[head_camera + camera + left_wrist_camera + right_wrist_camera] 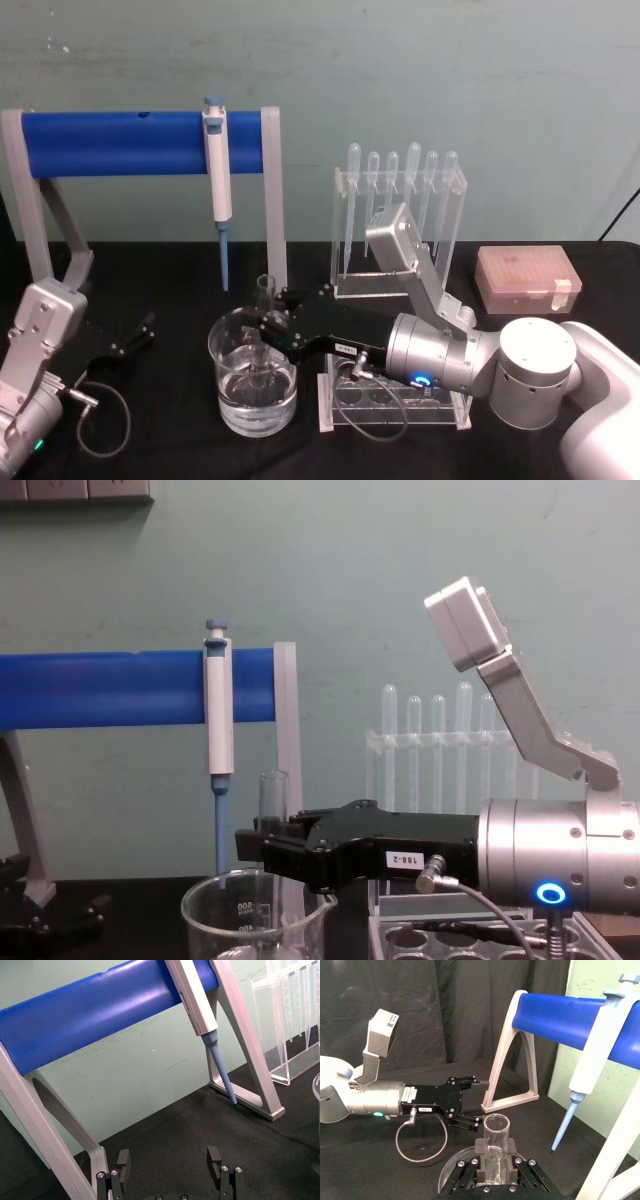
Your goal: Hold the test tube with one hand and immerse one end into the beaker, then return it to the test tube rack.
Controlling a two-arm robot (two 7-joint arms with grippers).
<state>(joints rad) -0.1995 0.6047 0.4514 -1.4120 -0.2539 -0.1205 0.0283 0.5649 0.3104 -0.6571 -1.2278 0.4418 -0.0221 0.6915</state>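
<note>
Tube stands straight up, pinched between the two fingers of the right gripper. The fingers press on its sides a bit below the open top. So the top sticks out above them and the round end hangs free below.

That end is down inside the beaker, which has water in it. I think the tip is at the water or just under it, but I cannot tell for sure. Holding the tube upright lets only one end get wet. The gripper sits above the rim, so it does not get wet.

The rack is just beside the beaker, under the right arm, so the way back looks short. The left gripper rests low on the beaker's other side, fingers spread wide, holding nothing.
</note>
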